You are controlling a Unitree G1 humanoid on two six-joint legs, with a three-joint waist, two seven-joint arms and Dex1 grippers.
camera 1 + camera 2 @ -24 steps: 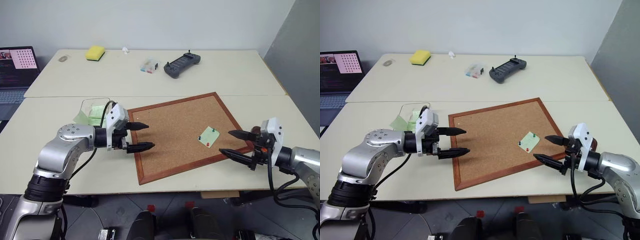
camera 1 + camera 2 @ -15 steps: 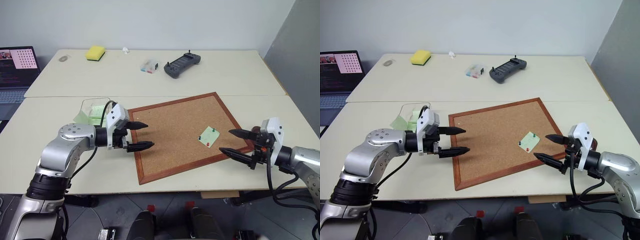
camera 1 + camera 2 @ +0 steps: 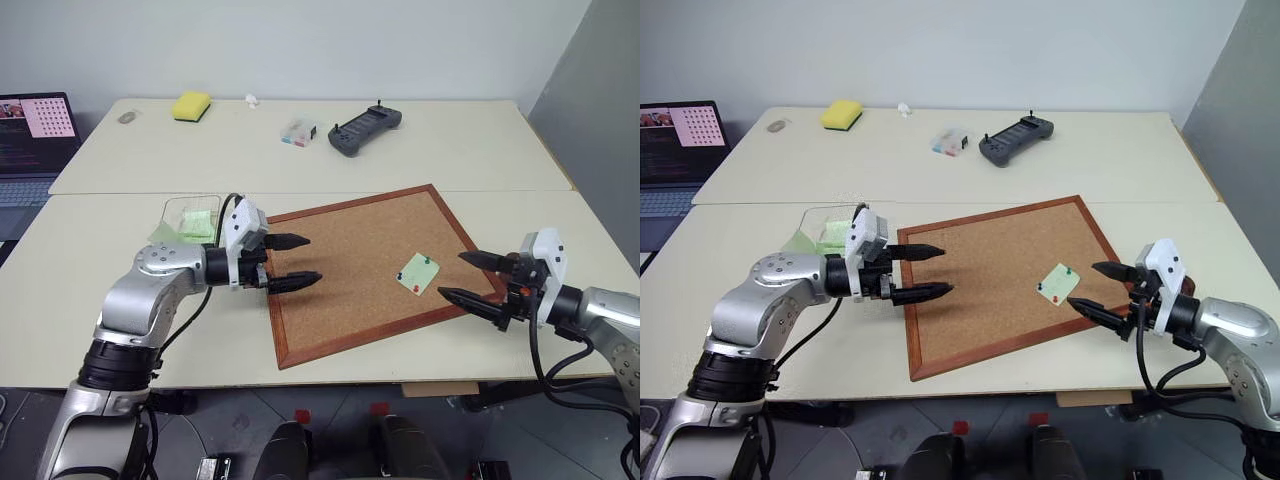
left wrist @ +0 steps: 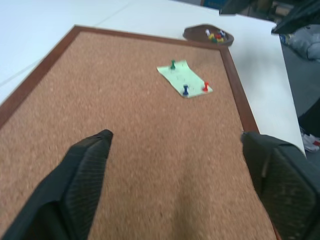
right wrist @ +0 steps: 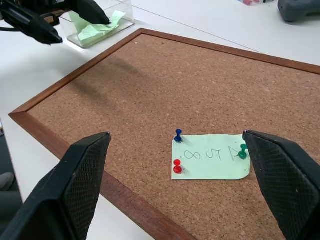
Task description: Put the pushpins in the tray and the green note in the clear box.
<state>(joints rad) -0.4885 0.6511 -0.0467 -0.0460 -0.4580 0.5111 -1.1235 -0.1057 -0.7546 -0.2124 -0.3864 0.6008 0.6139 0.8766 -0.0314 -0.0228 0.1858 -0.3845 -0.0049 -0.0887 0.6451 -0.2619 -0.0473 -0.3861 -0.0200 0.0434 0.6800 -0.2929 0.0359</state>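
Observation:
The green note (image 5: pixel 212 162) lies on the corkboard, held by a green pushpin (image 5: pixel 243 151), a red pushpin (image 5: pixel 177 167) and a blue one (image 5: pixel 178 135). My right gripper (image 3: pixel 452 275) hovers open just right of the note, at the board's right edge, pointing at it. The dark brown tray (image 4: pixel 207 36), with several coloured pins in it, sits just off that edge. The clear box (image 3: pixel 190 218) with pale green paper inside stands left of the board. My left gripper (image 3: pixel 310 260) is open and empty over the board's left side, pointing right.
The wood-framed corkboard (image 3: pixel 350 250) lies tilted across the near table. On the far table are a yellow sponge (image 3: pixel 190 105), a small clear case (image 3: pixel 298 132) and a black controller (image 3: pixel 364 129). A laptop (image 3: pixel 35 130) sits at the far left.
My left gripper has moved slightly right, still over the corkboard's left edge. The right gripper has hardly moved.

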